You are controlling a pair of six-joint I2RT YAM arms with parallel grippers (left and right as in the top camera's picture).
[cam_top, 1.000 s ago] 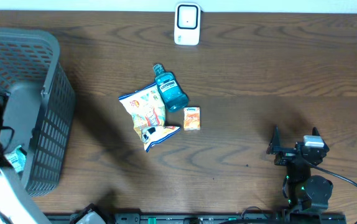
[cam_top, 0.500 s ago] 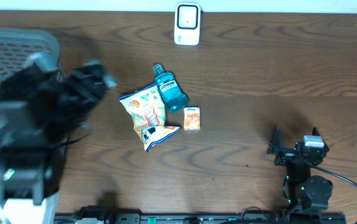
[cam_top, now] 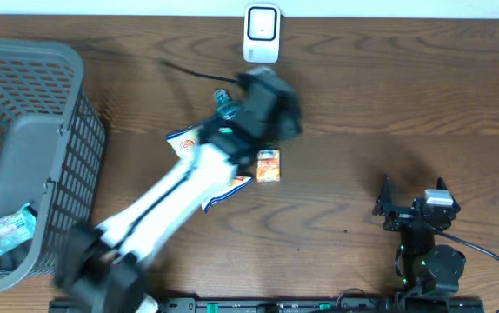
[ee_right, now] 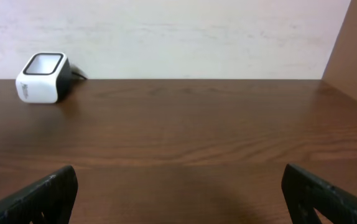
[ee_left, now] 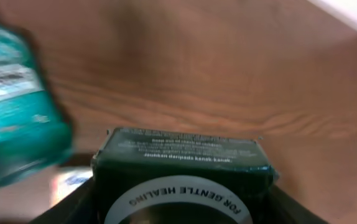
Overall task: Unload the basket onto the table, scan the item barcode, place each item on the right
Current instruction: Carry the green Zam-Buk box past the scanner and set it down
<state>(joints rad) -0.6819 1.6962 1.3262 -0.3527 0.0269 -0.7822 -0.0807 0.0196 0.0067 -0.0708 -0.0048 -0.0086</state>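
Far left of scanner (cam_top: 262, 33): basket (cam_top: 80, 165), vacated within the last second. Just below scanner, beside bottle (ee_left: 13, 106): left gripper (cam_top: 271, 106), swung across fast, blurred, clamped on dark box (ee_left: 181, 168); print visible on the face toward the wrist camera, no barcode seen there. Probably the carry step, box not yet presented to scanner window. Well right of and below scanner: right gripper (cam_top: 413, 209), parked, fingers spread wide, empty.

Just below the scanner (cam_top: 262, 33), badly blurred: left arm (cam_top: 180, 187), covering most of mouthwash bottle (cam_top: 223, 98) and snack bag (cam_top: 180, 139). Cut off by left wrist view's bottom edge: dark green box (ee_left: 181, 165), small print partly readable.
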